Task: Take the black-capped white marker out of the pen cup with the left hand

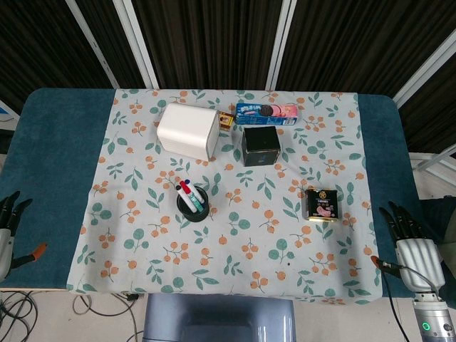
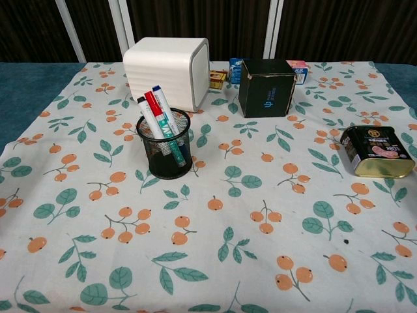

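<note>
pen cup (image 2: 165, 147), black mesh, stands left of centre on the floral cloth (image 2: 215, 261) in chest view; in head view it sits just left of frame centre (image 1: 193, 204). three markers lean in it toward upper left: black-capped marker (image 2: 144, 111) furthest left, red-capped marker (image 2: 154, 108) in the middle touching it, blue-capped marker (image 2: 161, 98) on the right. black cap tip pokes above the rim, white body runs down inside the mesh.

left hand (image 1: 7, 228) at far left edge of head view, low, over the blue table (image 1: 50, 157) edge, well apart from the cup. fingers apart, holding nothing. right hand (image 1: 412, 246) at lower right of head view, fingers spread too, nothing in it. neither hand shows in chest view.

behind the cup: white box (image 2: 168, 64), rounded, upper left-centre. black box (image 2: 266, 87) to its right, upper centre. small yellow item (image 2: 217, 79) between them, can't tell what. cookie pack (image 1: 267, 113), blue w/ pink end, lies behind the black box in head view. gold-rimmed tin (image 2: 376, 152) w/ pink label at right edge of chest view, lying tilted.
</note>
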Available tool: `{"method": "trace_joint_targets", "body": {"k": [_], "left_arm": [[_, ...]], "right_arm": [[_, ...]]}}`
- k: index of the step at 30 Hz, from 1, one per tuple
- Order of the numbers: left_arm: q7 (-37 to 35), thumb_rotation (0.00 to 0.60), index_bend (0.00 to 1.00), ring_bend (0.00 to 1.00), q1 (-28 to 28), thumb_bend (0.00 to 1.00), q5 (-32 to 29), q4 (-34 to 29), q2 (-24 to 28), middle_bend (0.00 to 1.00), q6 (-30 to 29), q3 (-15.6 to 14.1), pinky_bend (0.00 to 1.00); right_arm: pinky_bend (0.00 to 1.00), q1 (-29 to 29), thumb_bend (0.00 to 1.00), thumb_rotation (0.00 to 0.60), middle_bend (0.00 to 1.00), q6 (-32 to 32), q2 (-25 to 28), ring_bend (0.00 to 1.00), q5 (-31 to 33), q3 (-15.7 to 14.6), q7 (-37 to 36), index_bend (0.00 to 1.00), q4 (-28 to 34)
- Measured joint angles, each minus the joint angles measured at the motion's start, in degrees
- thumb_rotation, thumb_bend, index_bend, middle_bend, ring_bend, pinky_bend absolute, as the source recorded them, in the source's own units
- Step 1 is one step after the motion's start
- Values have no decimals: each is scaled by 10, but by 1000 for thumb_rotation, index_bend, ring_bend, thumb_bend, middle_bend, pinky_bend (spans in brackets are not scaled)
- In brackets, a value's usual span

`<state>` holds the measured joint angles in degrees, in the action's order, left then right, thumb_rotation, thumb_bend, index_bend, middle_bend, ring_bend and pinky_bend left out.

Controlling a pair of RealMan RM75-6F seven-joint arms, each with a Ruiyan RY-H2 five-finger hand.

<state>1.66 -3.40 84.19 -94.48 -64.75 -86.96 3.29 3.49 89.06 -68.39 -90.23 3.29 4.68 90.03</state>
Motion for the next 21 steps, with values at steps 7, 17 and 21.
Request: {"method": "trace_joint_targets", "body": {"k": [7,17,21], "left_arm": [[-3,600,121,0,1,155,-1,0,0,3,-2,1,0],[-10,600,121,0,-2,155,-2,3,0,3,2,3,0],[-17,600,123,0,-5,155,-6,8,0,4,10,5,0]], "right_arm": [[206,0,179,600,0,0,0,27,0,0,0,87,0],[206,0,179,600,0,0,0,26,1,1,-1,86,0],[206,0,179,600,0,0,0,27,2,1,-1,86,1]]}}
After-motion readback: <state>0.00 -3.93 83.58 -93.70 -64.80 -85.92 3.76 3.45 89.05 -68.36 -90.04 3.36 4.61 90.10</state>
